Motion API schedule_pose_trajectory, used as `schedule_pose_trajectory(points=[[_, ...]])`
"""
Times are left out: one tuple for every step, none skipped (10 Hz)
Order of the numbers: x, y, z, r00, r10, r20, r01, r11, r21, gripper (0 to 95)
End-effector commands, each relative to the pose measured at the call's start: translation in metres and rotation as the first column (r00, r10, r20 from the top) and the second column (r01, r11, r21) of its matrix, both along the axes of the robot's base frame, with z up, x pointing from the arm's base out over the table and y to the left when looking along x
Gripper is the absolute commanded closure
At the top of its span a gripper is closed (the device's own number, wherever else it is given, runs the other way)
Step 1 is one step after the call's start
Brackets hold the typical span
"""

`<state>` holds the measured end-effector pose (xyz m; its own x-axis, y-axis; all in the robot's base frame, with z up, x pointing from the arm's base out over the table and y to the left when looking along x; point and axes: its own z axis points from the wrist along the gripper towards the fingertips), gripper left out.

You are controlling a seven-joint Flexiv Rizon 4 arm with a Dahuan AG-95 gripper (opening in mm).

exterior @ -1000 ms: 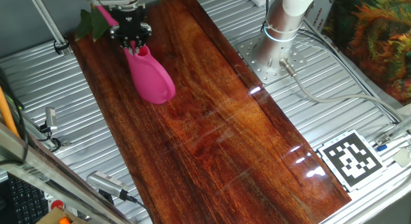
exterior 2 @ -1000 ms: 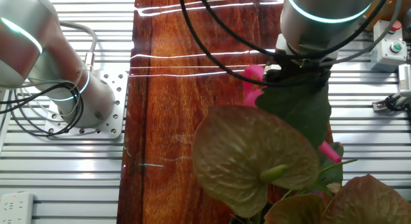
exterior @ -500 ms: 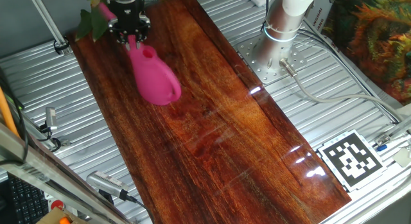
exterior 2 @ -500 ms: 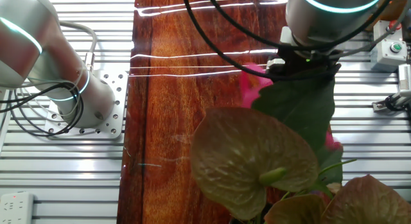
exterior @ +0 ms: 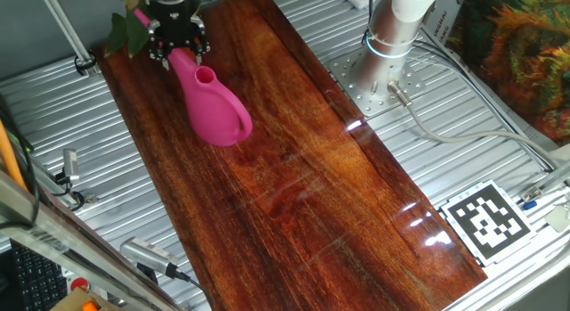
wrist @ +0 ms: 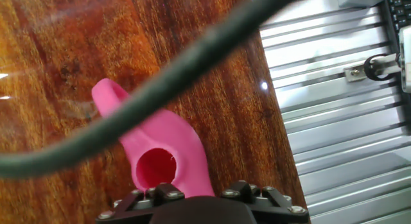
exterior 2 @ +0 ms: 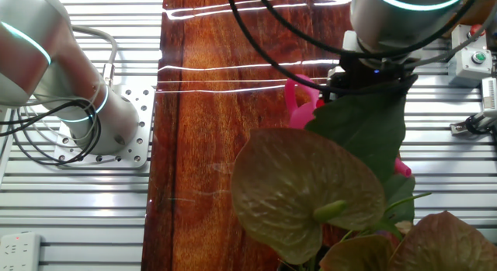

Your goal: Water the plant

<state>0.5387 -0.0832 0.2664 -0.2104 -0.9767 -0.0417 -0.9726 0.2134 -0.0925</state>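
A pink watering can (exterior: 214,106) stands on the wooden board (exterior: 303,168) at its far left end, round opening facing up and handle to the right. My gripper (exterior: 178,42) is open around its narrow spout end, right beside the plant (exterior: 125,33), whose dark-green leaves show at the board's corner. In the other fixed view the plant's broad leaves (exterior 2: 365,135) fill the foreground and hide most of the can (exterior 2: 299,104). The hand view shows the can (wrist: 170,150) just below my gripper (wrist: 192,201), crossed by a blurred dark cable.
The arm's base (exterior: 392,35) is bolted to the slatted metal table right of the board. A black-and-white marker (exterior: 485,224) lies at the front right. A printed orange-and-green picture (exterior: 525,44) fills the far right corner. Metal fittings (exterior: 67,164) stand along the left.
My gripper has shifted slightly toward the far corner by the plant and turned. The can has swung with it, so its opening and handle now show.
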Motion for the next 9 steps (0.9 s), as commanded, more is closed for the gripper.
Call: schedule_pose_trajectory(points=[[0.001, 0.000, 0.001, 0.999, -0.034, -0.018, 0.034, 0.999, 0.009, 38.0], [0.001, 0.001, 0.002, 0.999, -0.035, -0.024, 0.035, 0.999, 0.010, 38.0], [0.001, 0.004, 0.003, 0.999, -0.039, -0.029, 0.039, 0.999, 0.010, 38.0], [0.001, 0.010, 0.003, 0.999, -0.040, -0.033, 0.041, 0.999, 0.012, 38.0], [0.000, 0.016, 0.003, 0.999, -0.039, -0.033, 0.039, 0.999, 0.010, 38.0], [-0.003, 0.026, -0.001, 0.999, -0.044, -0.029, 0.045, 0.999, 0.010, 38.0], [-0.009, 0.036, -0.009, 0.999, -0.042, -0.023, 0.042, 0.999, 0.014, 38.0], [-0.013, 0.045, -0.015, 0.999, -0.039, -0.024, 0.039, 0.999, 0.028, 38.0], [-0.018, 0.051, -0.021, 0.999, -0.037, -0.024, 0.038, 0.998, 0.045, 38.0]])
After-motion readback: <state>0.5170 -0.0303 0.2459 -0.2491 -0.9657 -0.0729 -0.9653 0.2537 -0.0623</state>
